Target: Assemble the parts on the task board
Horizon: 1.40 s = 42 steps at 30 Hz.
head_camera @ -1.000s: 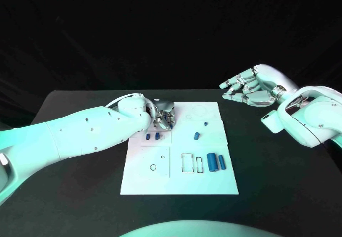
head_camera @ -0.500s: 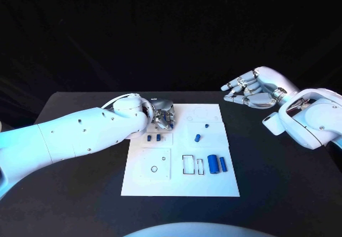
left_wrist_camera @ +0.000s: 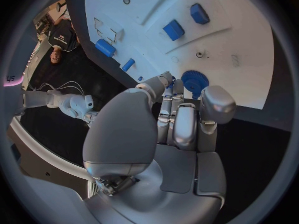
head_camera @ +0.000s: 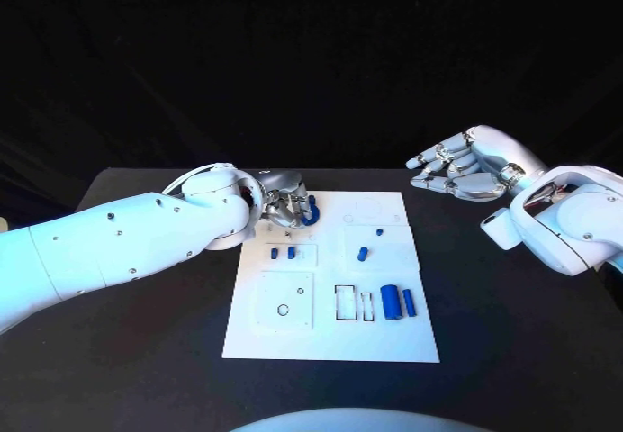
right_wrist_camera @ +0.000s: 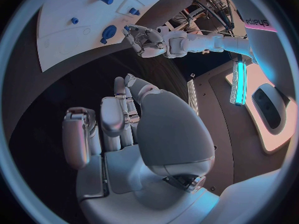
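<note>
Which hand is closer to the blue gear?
Left. The left hand is beside the blue gear at the board's far left corner; the right hand hovers off the board's far right side, holding nothing.

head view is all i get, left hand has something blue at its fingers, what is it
Observer: The left wrist view shows teeth round its rim: it is a round blue gear, lying on the board just beyond the left hand's fingertips.
Operator: ok and the right hand, anything in it
Observer: No. The right wrist view shows the right hand's palm bare, with nothing between its fingers.
</note>
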Tool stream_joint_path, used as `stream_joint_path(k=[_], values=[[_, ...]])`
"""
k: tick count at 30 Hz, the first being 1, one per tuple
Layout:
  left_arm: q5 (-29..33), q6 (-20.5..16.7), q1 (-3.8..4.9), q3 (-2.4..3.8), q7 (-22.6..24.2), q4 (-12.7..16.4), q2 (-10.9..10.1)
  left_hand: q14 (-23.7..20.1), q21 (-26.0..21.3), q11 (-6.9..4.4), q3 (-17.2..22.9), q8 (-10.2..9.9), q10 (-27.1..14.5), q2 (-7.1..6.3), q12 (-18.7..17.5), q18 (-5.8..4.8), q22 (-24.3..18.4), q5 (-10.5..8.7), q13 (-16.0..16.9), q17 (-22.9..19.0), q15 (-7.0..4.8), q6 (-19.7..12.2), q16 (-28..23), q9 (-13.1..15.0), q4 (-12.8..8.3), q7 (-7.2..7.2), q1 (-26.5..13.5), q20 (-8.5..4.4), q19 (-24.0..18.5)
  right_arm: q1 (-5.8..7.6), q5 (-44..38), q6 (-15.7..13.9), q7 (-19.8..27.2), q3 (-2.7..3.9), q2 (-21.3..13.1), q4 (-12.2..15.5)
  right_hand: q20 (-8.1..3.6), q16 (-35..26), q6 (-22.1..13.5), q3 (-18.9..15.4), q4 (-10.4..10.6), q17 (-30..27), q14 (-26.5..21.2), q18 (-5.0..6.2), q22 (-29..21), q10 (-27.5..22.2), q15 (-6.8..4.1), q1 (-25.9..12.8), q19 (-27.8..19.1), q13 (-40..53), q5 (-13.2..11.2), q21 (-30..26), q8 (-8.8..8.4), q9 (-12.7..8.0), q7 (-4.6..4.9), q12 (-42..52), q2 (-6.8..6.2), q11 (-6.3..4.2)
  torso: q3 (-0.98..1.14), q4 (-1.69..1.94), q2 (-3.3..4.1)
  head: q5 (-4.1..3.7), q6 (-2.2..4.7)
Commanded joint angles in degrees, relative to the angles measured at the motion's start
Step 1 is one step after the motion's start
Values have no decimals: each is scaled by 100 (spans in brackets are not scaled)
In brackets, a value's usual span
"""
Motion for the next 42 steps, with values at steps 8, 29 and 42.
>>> stream_joint_path(k=[8, 29, 42], values=[[298, 14, 0, 12, -76, 103, -325, 78, 17, 12, 37, -42, 54, -53, -90, -104, 10, -34, -2, 9, -9, 4, 42, -4, -6, 47, -75, -32, 92, -10, -18, 72, 5, 0, 23, -18, 12, 38, -5, -8, 38, 12, 193, -39, 915, 52, -3, -59, 320, -25, -42, 25, 16, 6, 27, -47, -13, -6, -4, 1, -2, 97, -34], [221, 114, -132, -25, -71, -167, -268, 76, 13, 16, 40, -54, 65, -62, -121, -105, 10, -47, -2, 3, -3, 5, 41, -8, 5, 49, -108, -27, 90, -17, -16, 79, 15, 0, 38, -10, 12, 29, -6, -14, 47, 3, 191, -38, 913, 63, -3, -68, 318, -42, -69, 22, 14, 6, 27, -64, -9, -6, 1, -13, 9, 105, -97], [178, 303, -175, -49, -113, -220, -186, 76, 12, 16, 40, -54, 65, -62, -122, -105, 10, -47, -2, 3, -3, 5, 41, -8, 5, 49, -108, -27, 90, -17, -16, 85, 16, 0, 39, -4, 12, 29, -6, -14, 47, 3, 191, -38, 913, 63, -3, -68, 318, -42, -69, 22, 14, 6, 27, -64, -9, -6, 3, -12, 4, 91, -118]])
